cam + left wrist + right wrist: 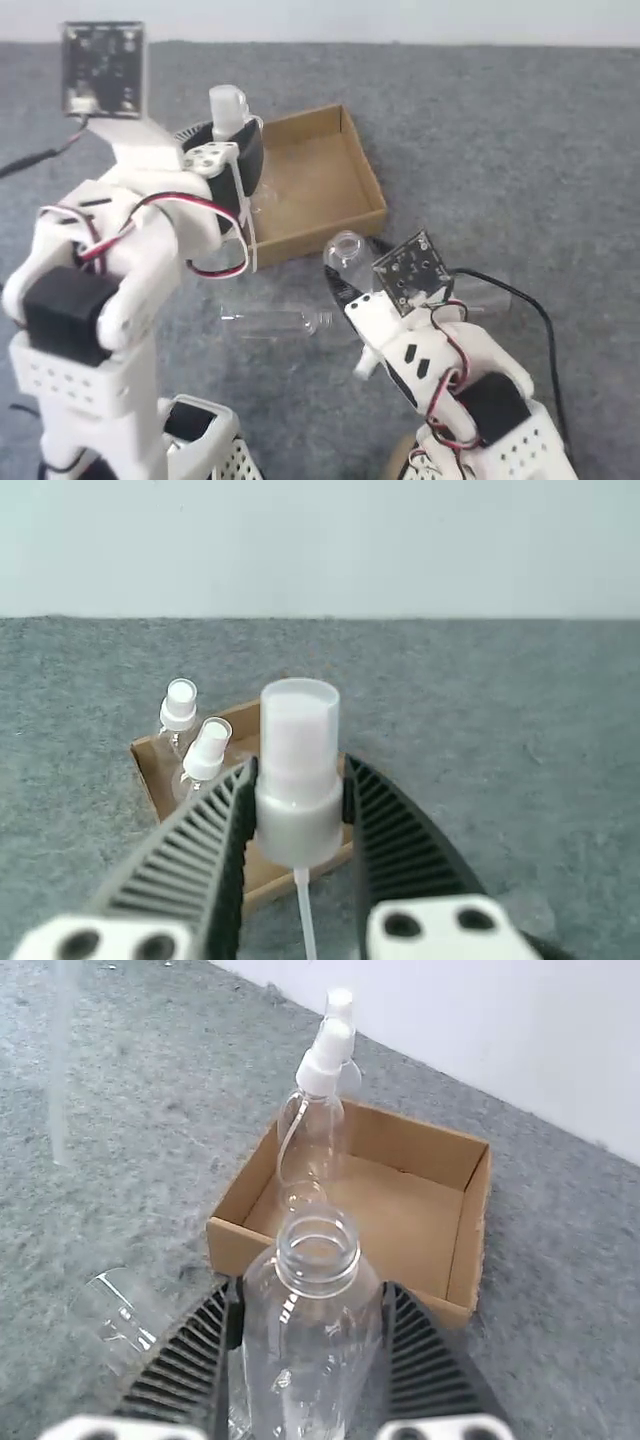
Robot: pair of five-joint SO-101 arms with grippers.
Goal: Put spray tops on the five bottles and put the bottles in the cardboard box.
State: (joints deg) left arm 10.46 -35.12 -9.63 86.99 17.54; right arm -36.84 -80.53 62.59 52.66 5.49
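My left gripper (297,772) is shut on a white spray top (297,730) and holds it upright, its dip tube (305,920) hanging down, over the near left corner of the cardboard box (320,232). In the box (150,770) stand two clear bottles with spray tops (180,705) (207,748). My right gripper (310,1305) is shut on an open clear bottle (312,1260), upright, mouth up, in front of the box (235,1240). In the high view this bottle (345,248) is just off the box's front wall.
A clear bottle without a top (270,322) lies on the grey carpet between the two arms, also seen as the lying bottle (120,1320) beside my right gripper. What looks like another clear bottle (485,292) lies right of the right arm. A black cable (535,320) runs there.
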